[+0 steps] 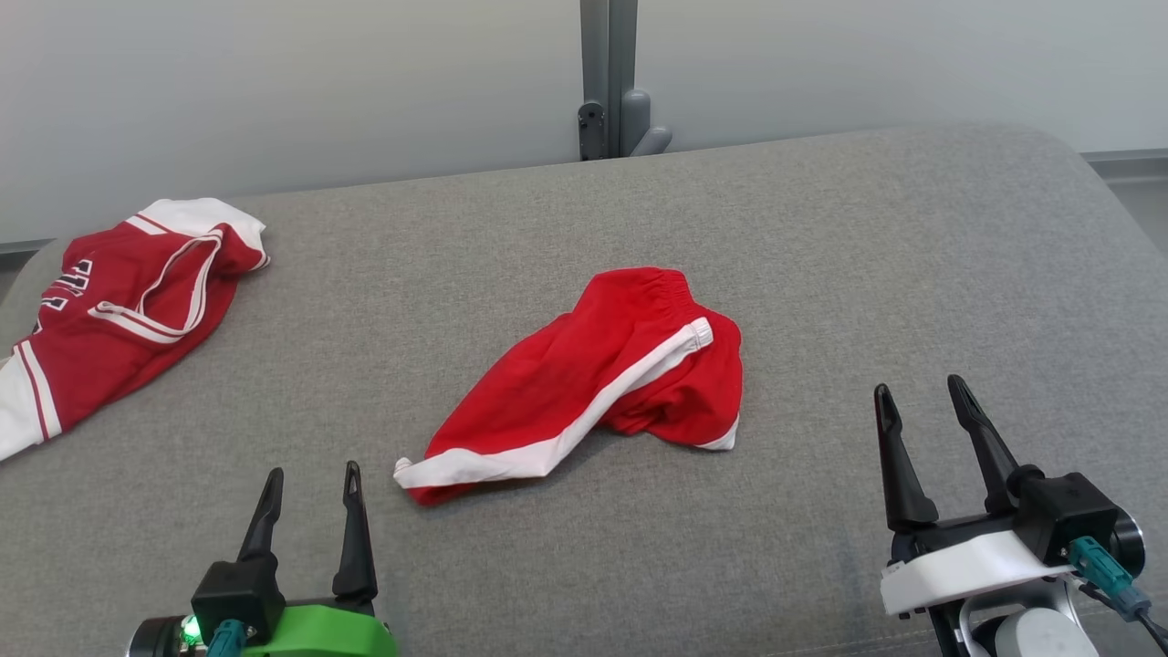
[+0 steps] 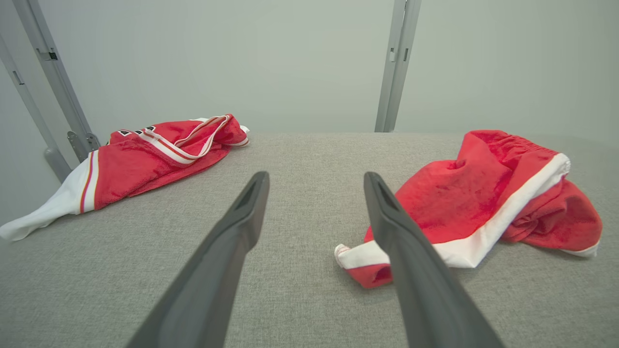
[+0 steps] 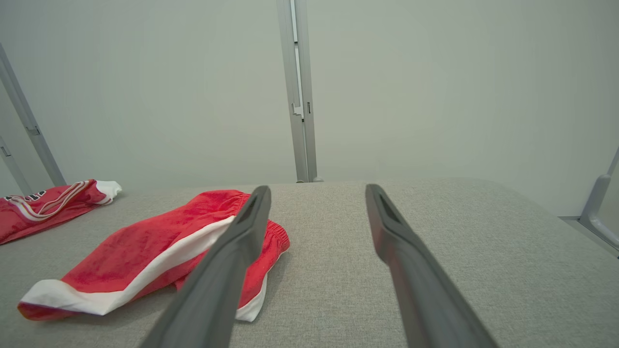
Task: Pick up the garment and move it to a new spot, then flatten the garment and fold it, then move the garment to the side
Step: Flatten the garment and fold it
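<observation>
where the grey cushion [image 1: 867, 237] spreads, red shorts [image 1: 584, 379] lie crumpled.

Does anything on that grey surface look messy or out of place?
The red shorts lie crumpled in the middle of the grey cushion, partly bunched up instead of spread flat. A red jersey lies rumpled near its left edge. Nothing looks torn or spilled.

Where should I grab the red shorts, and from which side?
Probably the white-banded leg hem of the red shorts: it sticks out as a free corner nearest the open left hand. Come from the robot's left, low over the grey cushion.
</observation>
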Robot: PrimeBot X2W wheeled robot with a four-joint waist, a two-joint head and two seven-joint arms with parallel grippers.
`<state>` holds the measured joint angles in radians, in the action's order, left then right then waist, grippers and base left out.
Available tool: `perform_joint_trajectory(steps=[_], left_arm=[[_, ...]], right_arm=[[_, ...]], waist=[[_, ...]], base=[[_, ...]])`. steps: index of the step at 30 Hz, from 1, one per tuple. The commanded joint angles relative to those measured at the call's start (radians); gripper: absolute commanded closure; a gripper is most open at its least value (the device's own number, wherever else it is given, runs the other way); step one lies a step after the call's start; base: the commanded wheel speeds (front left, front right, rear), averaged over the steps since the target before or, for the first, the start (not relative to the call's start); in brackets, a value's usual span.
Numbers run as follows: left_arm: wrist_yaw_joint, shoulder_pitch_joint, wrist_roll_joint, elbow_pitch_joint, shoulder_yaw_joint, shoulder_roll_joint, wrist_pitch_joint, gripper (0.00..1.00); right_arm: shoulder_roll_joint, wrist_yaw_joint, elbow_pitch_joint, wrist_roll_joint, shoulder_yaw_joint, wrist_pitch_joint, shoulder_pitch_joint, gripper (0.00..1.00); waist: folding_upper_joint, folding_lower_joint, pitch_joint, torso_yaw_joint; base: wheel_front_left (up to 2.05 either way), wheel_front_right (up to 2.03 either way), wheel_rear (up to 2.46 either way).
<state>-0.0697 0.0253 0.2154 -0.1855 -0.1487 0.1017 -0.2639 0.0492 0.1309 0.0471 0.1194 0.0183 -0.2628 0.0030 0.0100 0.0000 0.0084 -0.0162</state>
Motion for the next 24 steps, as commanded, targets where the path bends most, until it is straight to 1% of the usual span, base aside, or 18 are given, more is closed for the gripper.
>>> perform_joint_trajectory(steps=[1,8,14,17,20,24], left_arm=[[0.008,0.018,-0.009,0.008,0.014,-0.007,0.0,0.0],[0.034,0.027,-0.026,0.0,0.055,-0.024,0.0,0.0],[0.052,0.01,-0.045,-0.006,0.063,-0.037,0.0,0.0],[0.056,0.0,-0.055,-0.008,0.063,-0.04,0.0,0.0],[0.06,-0.01,-0.061,-0.004,0.061,-0.043,0.0,0.0],[0.065,-0.027,-0.065,-0.002,0.055,-0.047,0.0,0.0]], right_arm=[[0.002,0.0,-0.004,-0.005,-0.003,-0.004,0.013,0.0],[0.002,0.0,0.008,0.0,0.007,-0.004,0.014,0.0],[0.002,0.0,0.072,-0.035,0.015,-0.004,-0.049,0.0],[0.004,0.0,0.162,-0.068,0.019,-0.004,-0.1,0.0],[0.039,0.0,0.285,-0.078,0.027,0.004,-0.182,0.0],[0.088,0.0,0.435,-0.047,0.066,0.046,-0.3,0.0]], waist=[[-0.01,0.0,-0.004,0.007],[-0.01,0.0,-0.009,0.027],[-0.01,0.0,-0.003,0.065],[-0.01,0.0,0.005,0.093],[-0.01,0.0,0.023,0.123],[-0.01,0.0,0.057,0.161]], base=[[0.0,0.0,0.0],[0.0,0.0,0.0],[0.0,0.0,0.0],[0.0,0.0,0.0],[0.0,0.0,0.0],[0.0,0.0,0.0]])
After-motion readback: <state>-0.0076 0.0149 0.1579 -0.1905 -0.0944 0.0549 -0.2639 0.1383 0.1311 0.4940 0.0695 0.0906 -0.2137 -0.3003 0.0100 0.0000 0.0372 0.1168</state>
